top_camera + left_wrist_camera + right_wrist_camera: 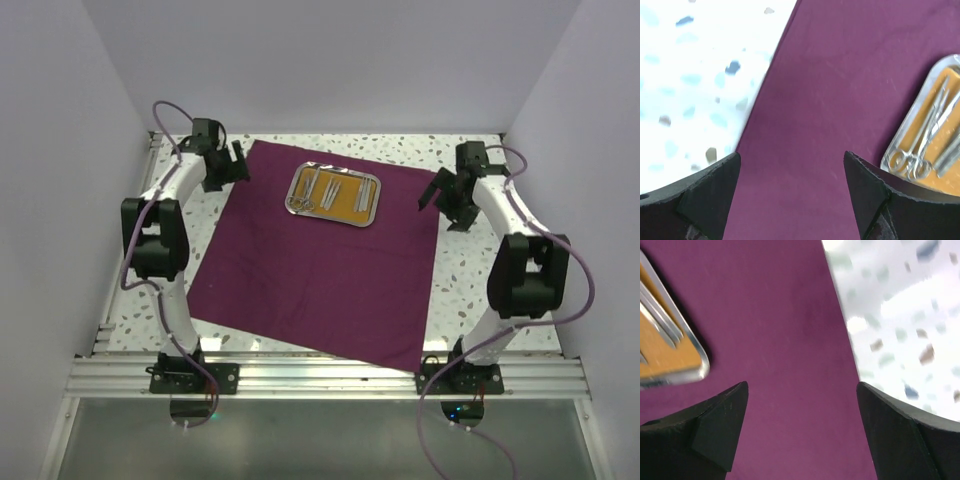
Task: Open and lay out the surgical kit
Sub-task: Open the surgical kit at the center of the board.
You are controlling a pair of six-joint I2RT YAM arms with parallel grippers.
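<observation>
The dark purple cloth wrap (320,260) lies spread flat on the speckled table. On its far middle sits the small steel tray (372,212) with an orange-brown liner, holding scissors (304,196) and several thin silver instruments (345,192). My left gripper (238,165) hovers open over the cloth's far left edge, nothing between its fingers. My right gripper (443,200) hovers open over the cloth's far right edge, also empty. In the left wrist view the tray (900,142) and scissors (912,162) lie to the right of the gripper (790,165). The right wrist view shows a tray (695,357) corner at left.
The speckled white table (470,270) shows around the cloth. White walls enclose the left, right and far sides. An aluminium rail (330,378) runs along the near edge where both arm bases are bolted.
</observation>
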